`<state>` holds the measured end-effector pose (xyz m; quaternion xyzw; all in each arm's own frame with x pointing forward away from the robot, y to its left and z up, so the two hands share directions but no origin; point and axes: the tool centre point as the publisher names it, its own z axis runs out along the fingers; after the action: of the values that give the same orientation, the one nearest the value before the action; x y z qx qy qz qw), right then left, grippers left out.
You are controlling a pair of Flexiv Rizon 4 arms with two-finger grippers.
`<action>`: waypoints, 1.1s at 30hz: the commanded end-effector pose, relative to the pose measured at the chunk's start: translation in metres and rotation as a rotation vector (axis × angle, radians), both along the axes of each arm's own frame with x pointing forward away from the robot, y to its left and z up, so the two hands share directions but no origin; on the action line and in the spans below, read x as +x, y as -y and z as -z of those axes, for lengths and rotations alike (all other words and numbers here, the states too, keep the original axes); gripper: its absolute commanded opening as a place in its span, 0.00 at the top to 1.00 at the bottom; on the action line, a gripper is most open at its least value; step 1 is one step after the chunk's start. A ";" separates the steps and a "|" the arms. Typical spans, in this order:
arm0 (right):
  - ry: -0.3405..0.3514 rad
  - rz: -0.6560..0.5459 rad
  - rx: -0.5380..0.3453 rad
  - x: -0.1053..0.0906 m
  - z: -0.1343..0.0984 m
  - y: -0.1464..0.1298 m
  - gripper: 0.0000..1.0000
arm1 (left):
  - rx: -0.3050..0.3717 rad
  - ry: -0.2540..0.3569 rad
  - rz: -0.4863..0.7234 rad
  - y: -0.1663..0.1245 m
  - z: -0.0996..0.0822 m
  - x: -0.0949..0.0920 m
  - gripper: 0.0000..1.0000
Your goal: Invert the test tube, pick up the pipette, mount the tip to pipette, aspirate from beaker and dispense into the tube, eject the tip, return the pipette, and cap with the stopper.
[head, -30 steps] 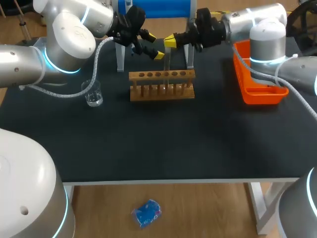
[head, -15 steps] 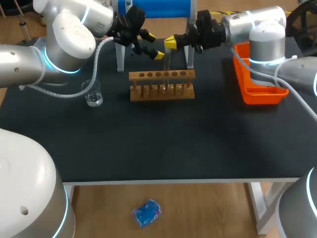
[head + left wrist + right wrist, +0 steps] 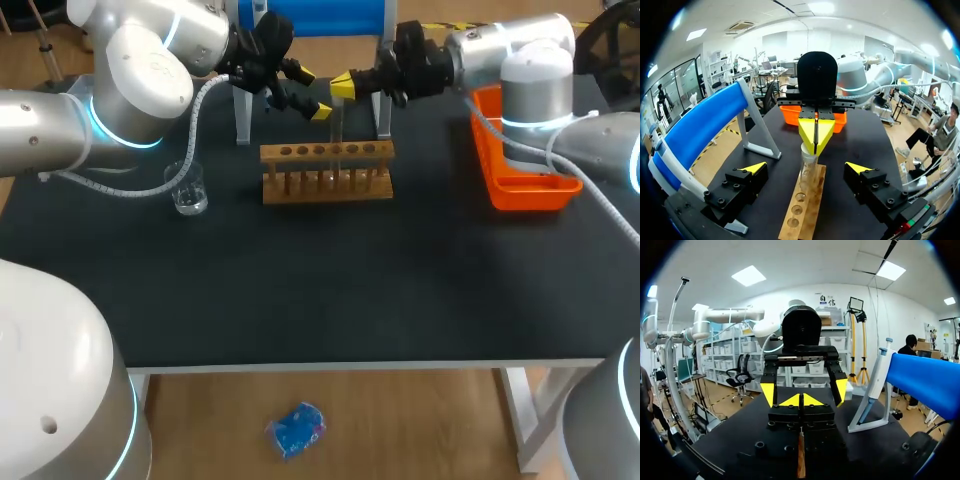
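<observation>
Test tube point(image 3: 337, 128) first. From overhead it stands upright, mouth up, in the wooden rack point(image 3: 327, 172) at the far middle of the worktop point(image 3: 330, 290). I judge the inverting all but done, and your job now is to leave the tube without upsetting it. Your right end effector point(image 3: 343, 85) sits at the tube's top, and your left end effector point(image 3: 310, 92) is just left of it. The small clear beaker point(image 3: 188, 190) stands well left of the rack.

From the left wrist, your left end effector point(image 3: 805, 169) has its fingers spread wide, with the tube between them touching neither. The right end effector point(image 3: 816, 136) faces you with its yellow tips pressed together right at the rim. Whether they touch the glass cannot be told.

Draw both away slowly and straight back. The tube is tall, thin, smooth glass and probably sits loose in its hole. The rack is light bare wood and may slide on the dark matt worktop.

From the right wrist, your own tips point(image 3: 801, 400) are pressed together, and the left end effector point(image 3: 804, 390) is spread open opposite. Beside it the pipette point(image 3: 874, 385) leans in a stand with a curved blue top point(image 3: 922, 380) at the far edge. It looks slim, pale and hard, likely plastic, so grip its body squarely.
</observation>
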<state>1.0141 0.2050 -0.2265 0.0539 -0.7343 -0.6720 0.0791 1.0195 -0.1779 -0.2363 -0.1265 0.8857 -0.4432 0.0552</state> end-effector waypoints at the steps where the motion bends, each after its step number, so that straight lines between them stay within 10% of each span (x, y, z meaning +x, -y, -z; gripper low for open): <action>1: -0.007 -0.008 0.001 0.004 0.011 -0.001 1.00 | 0.003 -0.003 0.002 0.000 -0.001 0.001 0.00; 33: 0.020 -0.001 0.003 0.003 -0.011 0.007 1.00 | 0.003 -0.003 0.002 0.000 -0.001 0.001 0.00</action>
<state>1.0177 0.2000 -0.2191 0.0597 -0.7321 -0.6746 0.0736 1.0195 -0.1779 -0.2363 -0.1265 0.8857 -0.4432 0.0552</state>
